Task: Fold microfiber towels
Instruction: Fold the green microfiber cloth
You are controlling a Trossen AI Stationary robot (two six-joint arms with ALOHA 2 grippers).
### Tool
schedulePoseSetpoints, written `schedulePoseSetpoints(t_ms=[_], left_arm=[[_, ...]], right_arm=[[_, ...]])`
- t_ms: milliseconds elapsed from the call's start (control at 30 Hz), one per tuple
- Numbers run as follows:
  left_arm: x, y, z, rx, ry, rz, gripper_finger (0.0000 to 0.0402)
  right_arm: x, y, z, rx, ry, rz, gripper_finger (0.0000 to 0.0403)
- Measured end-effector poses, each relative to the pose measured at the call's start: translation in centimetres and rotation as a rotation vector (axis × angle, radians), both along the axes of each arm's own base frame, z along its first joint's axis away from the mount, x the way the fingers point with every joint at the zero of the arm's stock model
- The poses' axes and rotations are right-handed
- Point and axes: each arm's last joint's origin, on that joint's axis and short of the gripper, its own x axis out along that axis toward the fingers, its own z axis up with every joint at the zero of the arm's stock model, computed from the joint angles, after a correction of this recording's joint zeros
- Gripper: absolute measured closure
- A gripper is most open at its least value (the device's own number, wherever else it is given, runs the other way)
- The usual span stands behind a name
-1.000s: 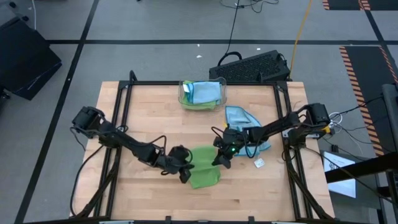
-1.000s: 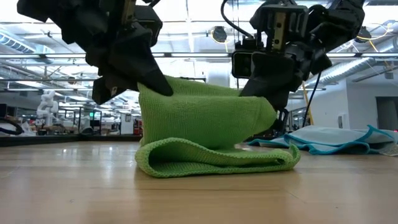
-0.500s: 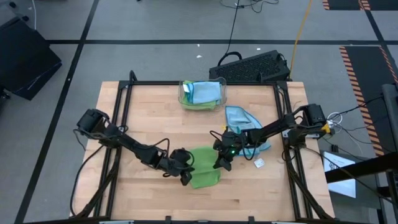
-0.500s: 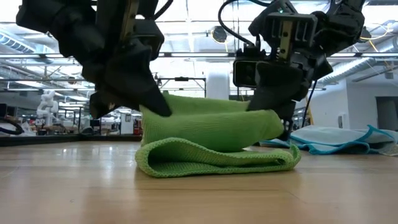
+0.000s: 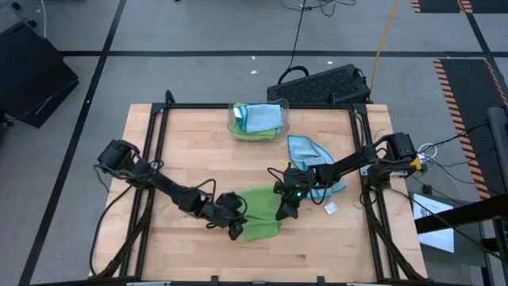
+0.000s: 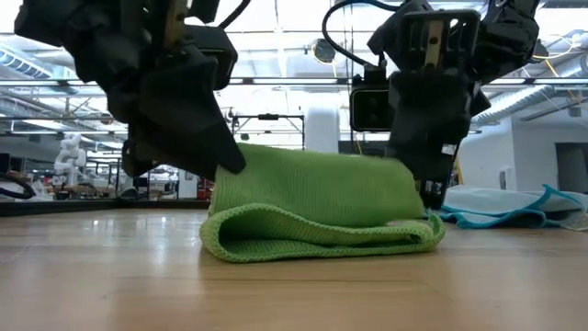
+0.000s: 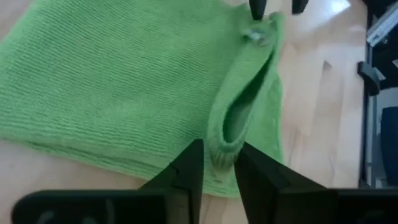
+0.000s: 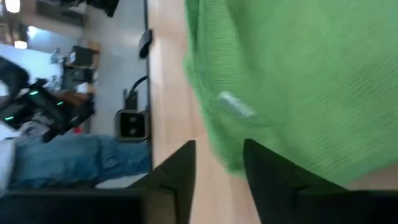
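While the green towel (image 5: 259,216) lies doubled over near the table's (image 5: 190,143) front edge, both grippers sit at its upper layer's corners, likely to lay the fold square. The left gripper (image 7: 216,163) straddles the hem with jaws slightly parted. The right gripper (image 8: 219,163) likewise stands ajar over its corner, seemingly letting go.

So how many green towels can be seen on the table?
2: one folded green towel between the left gripper and right gripper, one in the clear bin under a blue towel. More may be hidden there.
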Motion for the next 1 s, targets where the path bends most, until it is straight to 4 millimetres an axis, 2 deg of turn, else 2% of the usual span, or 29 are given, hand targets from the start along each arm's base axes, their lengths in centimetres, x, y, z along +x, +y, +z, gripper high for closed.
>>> schedulePoseSetpoints(t_ms=[133, 267, 467, 633, 800, 1000], left_arm=[[0.0, -0.1, 0.0, -0.009, 0.002, 0.005, 0.0292], [-0.1, -0.1, 0.3, -0.021, -0.001, -0.019, 0.0283], [0.1, -0.4, 1.6, -0.054, -0.066, -0.13, 0.0282], [-0.2, -1.1, 1.7, -0.08, -0.07, -0.196, 0.0282], [0.1, -0.5, 2.2, -0.09, -0.106, -0.091, 0.0282], [1.0, 2.2, 2.0, -0.181, -0.082, 0.188, 0.0282]], right_arm=[[0.0, 0.0, 0.2, 0.069, 0.033, 0.012, 0.0241], [-0.1, 0.0, 0.3, 0.11, 0.058, 0.031, 0.0219], [0.1, -0.5, 0.4, 0.106, 0.047, 0.006, 0.0214], [0.4, -1.5, 0.3, 0.1, 0.09, -0.154, 0.0223], [0.4, -0.5, 0.3, 0.037, 0.046, -0.174, 0.0235], [0.3, 0.3, 0.3, 0.01, 0.04, -0.18, 0.0252]])
